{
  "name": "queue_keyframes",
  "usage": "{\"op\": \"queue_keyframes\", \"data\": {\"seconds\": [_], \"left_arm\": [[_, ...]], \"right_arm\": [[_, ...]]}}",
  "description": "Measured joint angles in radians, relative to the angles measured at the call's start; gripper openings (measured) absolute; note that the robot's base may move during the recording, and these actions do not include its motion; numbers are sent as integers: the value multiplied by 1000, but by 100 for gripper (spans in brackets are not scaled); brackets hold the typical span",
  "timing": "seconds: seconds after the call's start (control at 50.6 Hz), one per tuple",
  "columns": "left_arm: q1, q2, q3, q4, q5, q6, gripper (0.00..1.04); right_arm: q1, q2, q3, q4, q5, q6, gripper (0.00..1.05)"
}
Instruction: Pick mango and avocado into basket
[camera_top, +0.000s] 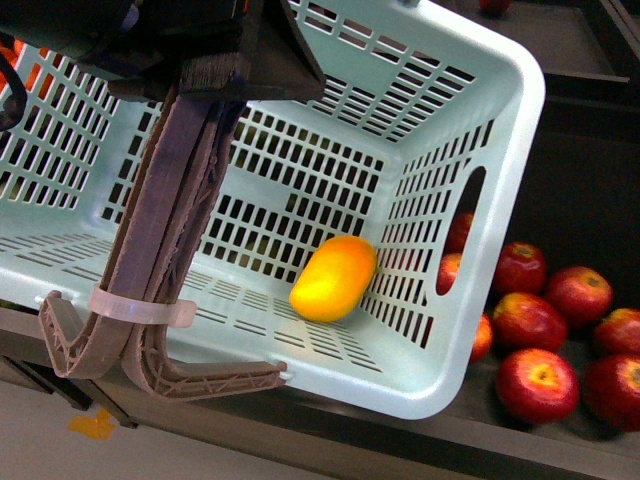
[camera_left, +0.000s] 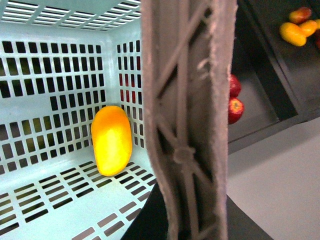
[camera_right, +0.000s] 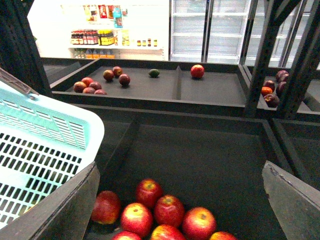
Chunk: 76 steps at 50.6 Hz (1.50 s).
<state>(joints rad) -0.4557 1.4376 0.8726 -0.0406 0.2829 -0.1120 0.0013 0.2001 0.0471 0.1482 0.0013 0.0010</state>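
Note:
The light teal basket (camera_top: 420, 130) hangs tilted, and the yellow-orange mango (camera_top: 333, 278) lies on its slotted floor against the side wall. My left gripper (camera_top: 210, 75) is shut on the basket's rim; its two brown ribbed fingers are tied with a white zip tie. In the left wrist view the fingers (camera_left: 190, 125) fill the middle, with the mango (camera_left: 111, 141) behind them inside the basket (camera_left: 50, 75). My right gripper (camera_right: 177, 210) is open above red apples, beside the basket's rim (camera_right: 45, 145). A dark green avocado (camera_right: 154, 73) lies in a far tray.
Red apples (camera_top: 540, 330) lie in the near part of the dark bin to the right of the basket. Dark red fruits (camera_right: 95, 82) and one red apple (camera_right: 197, 71) lie in the far trays, split by dividers (camera_right: 177, 82). Yellow-orange fruits (camera_left: 295, 32) sit in another bin. Dark uprights (camera_right: 262, 55) flank the trays.

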Motion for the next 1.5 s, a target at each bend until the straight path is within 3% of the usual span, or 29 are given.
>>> {"op": "queue_keyframes", "data": {"seconds": [1.226,1.245,1.305,1.364,1.443,1.502], "left_arm": [[9,-3,0,-1,-27,5,7],[9,-3,0,-1,-27,5,7],[8,-3,0,-1,-19,5,7],[6,-3,0,-1,-9,3,7],[3,-3,0,-1,2,2,7],[-2,-3,0,-1,9,0,7]], "right_arm": [[-2,2,0,0,-3,0,97],[8,4,-1,10,21,5,97],[48,38,0,55,218,56,97],[37,91,5,107,336,88,97],[-18,195,22,194,333,106,97],[-101,386,87,280,253,117,97]]}}
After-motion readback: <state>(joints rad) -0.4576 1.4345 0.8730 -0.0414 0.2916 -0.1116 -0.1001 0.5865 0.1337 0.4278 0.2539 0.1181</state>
